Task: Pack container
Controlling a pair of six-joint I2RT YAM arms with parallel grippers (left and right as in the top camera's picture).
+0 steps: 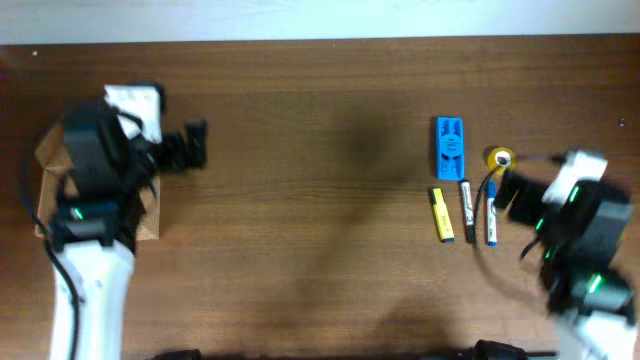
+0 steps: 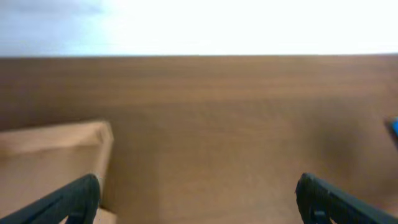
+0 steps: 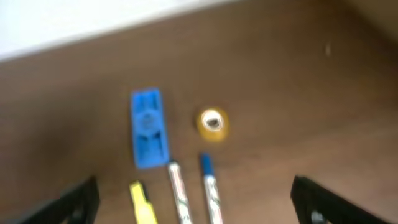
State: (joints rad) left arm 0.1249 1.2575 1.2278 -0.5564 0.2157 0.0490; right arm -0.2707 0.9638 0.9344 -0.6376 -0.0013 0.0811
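Note:
The tan cardboard container (image 1: 48, 160) sits at the table's left edge, mostly hidden under my left arm; its corner shows in the left wrist view (image 2: 56, 155). My left gripper (image 1: 188, 146) is open and empty, just right of the box. At the right lie a blue plastic case (image 1: 449, 144), a yellow tape roll (image 1: 499, 157), a yellow highlighter (image 1: 441, 214), a black-capped marker (image 1: 466, 210) and a blue-capped marker (image 1: 491, 222). My right gripper (image 1: 507, 192) is open and empty above the markers, which show in the right wrist view (image 3: 180, 196).
The brown wooden table (image 1: 320, 200) runs to a pale wall at the back. The table's back edge is seen in both wrist views. The blue case (image 3: 148, 127) and tape roll (image 3: 212, 122) lie ahead of the right gripper.

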